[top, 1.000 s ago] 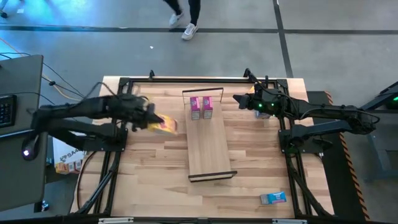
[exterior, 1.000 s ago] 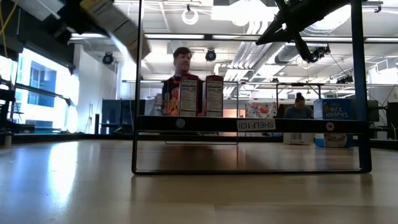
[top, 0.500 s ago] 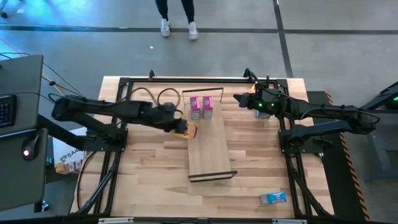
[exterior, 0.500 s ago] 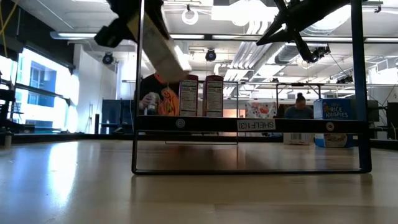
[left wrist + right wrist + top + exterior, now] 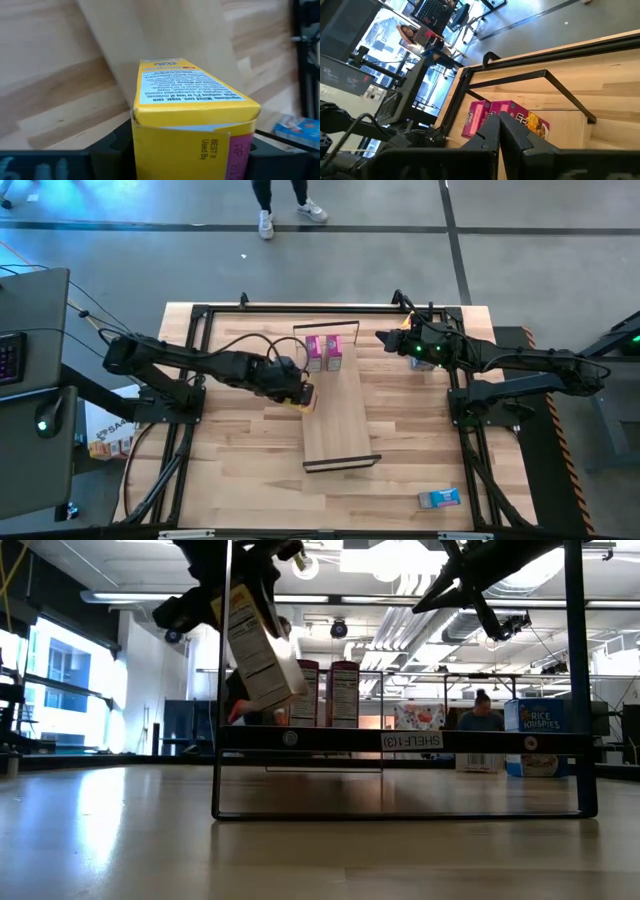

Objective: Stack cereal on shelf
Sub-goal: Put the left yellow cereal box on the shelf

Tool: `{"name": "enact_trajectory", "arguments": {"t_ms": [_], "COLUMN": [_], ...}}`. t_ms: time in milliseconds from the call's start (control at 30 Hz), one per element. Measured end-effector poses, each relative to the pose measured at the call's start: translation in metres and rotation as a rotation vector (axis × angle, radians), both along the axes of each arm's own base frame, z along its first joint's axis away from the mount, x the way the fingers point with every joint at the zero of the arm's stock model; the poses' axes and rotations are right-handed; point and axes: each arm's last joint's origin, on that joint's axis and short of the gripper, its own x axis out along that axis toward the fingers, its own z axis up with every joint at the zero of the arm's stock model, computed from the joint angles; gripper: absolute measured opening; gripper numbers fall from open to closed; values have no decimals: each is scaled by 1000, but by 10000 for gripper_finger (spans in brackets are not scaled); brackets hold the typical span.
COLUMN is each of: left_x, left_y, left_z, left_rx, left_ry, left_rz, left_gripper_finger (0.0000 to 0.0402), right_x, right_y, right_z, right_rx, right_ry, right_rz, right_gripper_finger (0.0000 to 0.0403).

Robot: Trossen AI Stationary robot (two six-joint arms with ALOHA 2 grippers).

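The yellow cereal box [image 5: 192, 120] sits clamped in my left gripper [image 5: 297, 392], its white ingredients panel and a strip of magenta on one side facing my wrist camera. From above it shows only as a small yellow patch at the left edge of the shelf [image 5: 335, 425], about level with the plank's far half; from table height it hangs tilted above the plank, top leaning left, just in front of the two boxes already standing there. Those are the two pink boxes [image 5: 323, 352], upright and side by side at the far end of the shelf, touching or nearly so. One light blue box [image 5: 439, 498] lies flat on the table near the right front corner, well apart from everything else.

The shelf is a pale narrow plank running near to far down the middle of the butcher-block table [image 5: 240, 460], with thin black frames at both ends. My right gripper [image 5: 384, 338] waits with its fingers pressed together, raised near the far right of the table, just right of the shelf's far end.

Beyond the table is grey concrete floor, where a person's legs and white shoes [image 5: 290, 212] show at the far side. In the low view another person [image 5: 481, 712] sits far back on the right, under open ceiling ducts and lights.
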Motion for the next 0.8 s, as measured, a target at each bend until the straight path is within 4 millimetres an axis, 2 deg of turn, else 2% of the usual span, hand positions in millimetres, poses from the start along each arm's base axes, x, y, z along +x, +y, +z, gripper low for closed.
{"name": "enact_trajectory", "arguments": {"t_ms": [200,533,800], "left_x": [2,2,11], "left_y": [0,1,3], "left_z": [0,0,-15], "left_rx": [25,80,99], "left_ry": [-9,-8,37], "left_rz": [-56,-47,-64], "left_gripper_finger": [170,171,171], "right_x": [0,0,0], "right_y": [0,0,0], "right_z": [0,0,-1], "right_rx": [-1,-2,-2], "right_ry": [1,3,7], "right_rz": [-1,-5,-6], "right_gripper_finger": [1,1,1]}}
